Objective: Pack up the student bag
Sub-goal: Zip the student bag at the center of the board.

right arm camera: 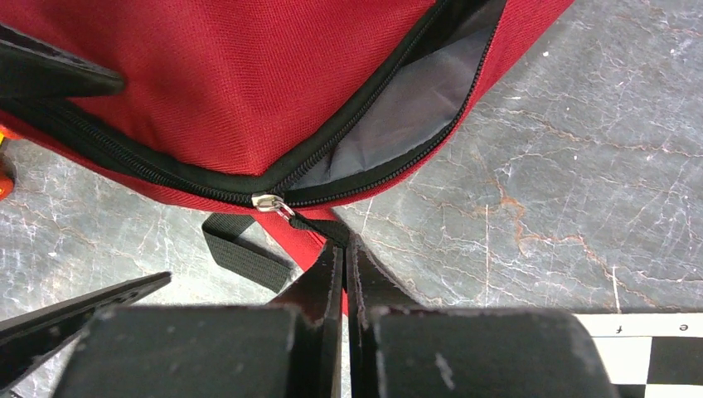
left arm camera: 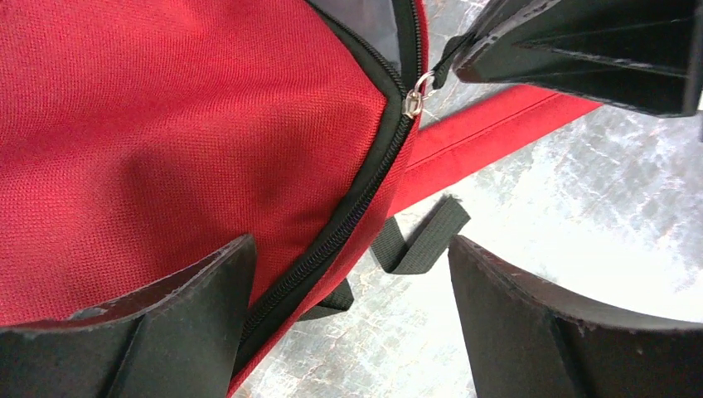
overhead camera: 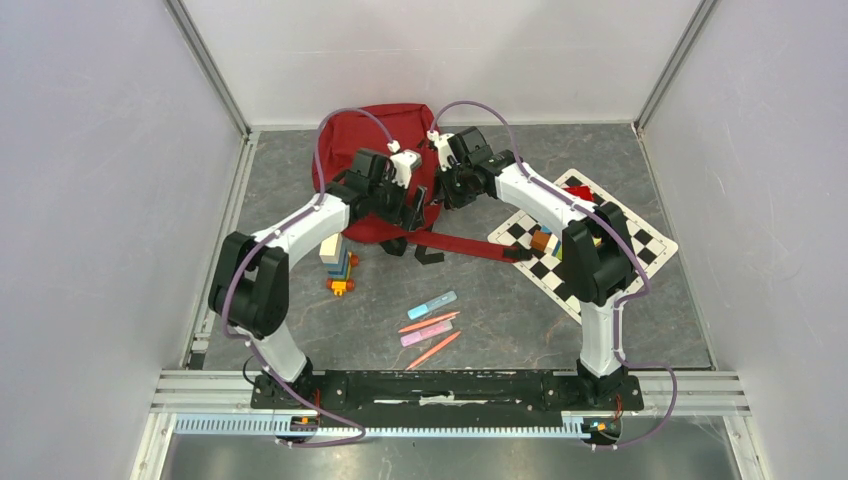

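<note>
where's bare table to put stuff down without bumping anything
Bare table lies behind the checkered mat, right of the student bag; another patch sits between the markers and the mat's near edge. Left of the bag is free too. Crowded: the bag's near edge, where left arm and right arm meet over the strap, and by the block stack.

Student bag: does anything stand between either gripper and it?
Nothing visible. The right gripper is shut on the zip pull of the student bag, which is partly unzipped. The open left gripper straddles the bag's edge over the closed stretch of zip, so its fingers may lie in the slider's way.
</note>
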Controlling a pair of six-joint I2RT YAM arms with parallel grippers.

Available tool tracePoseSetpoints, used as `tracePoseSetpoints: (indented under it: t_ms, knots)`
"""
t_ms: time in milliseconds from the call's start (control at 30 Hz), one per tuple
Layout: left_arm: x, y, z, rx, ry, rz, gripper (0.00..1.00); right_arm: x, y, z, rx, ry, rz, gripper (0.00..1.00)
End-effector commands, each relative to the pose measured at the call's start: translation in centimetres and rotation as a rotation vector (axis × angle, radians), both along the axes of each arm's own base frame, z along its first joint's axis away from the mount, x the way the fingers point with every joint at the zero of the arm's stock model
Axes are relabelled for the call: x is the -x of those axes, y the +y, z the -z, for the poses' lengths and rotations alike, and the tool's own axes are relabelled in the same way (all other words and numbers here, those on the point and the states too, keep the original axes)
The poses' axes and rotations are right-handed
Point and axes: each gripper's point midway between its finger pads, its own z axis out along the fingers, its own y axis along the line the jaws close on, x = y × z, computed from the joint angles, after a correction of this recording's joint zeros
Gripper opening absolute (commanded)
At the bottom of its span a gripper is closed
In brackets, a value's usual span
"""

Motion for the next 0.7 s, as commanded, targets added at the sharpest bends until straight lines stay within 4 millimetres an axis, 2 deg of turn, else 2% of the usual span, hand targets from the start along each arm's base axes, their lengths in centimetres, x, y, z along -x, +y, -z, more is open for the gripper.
tracePoseSetpoints:
  t_ms: [0, 100, 300, 400, 467, 500, 667]
  knots:
    - [-2.0, 0.0, 0.5, -0.096, -0.128, -0.023, 0.89, -0.5, 0.4, -2.3, -0.052, -0.045, -0.002, 0.00]
    - [-2.8, 0.6, 1.5, -0.189, -0.171, -0.053, 0.81, -0.5, 0.5, -2.0, -0.055, -0.038, -0.007, 0.00]
    - [-3.0, 1.5, 1.6, -0.230, -0.196, -0.085, 0.39, -1.2, 0.6, -2.2, -0.058, -0.045, -0.002, 0.00]
    - [-2.4, 1.7, 1.7, -0.242, -0.186, -0.077, 0.16, -1.9, -0.3, -2.1, -0.022, -0.067, 0.039, 0.00]
    - [-1.8, 2.1, 1.6, -0.243, -0.188, -0.074, 0.05, -2.5, -1.1, -2.1, -0.002, -0.078, 0.070, 0.00]
    - [-1.4, 2.2, 1.5, -0.245, -0.190, -0.070, 0.02, -2.8, -1.5, -2.1, 0.004, -0.082, 0.088, 0.00]
    - [0.5, 3.9, 1.6, -0.284, -0.191, -0.078, 0.02, -4.5, -3.0, -2.0, 0.013, -0.092, 0.163, 0.00]
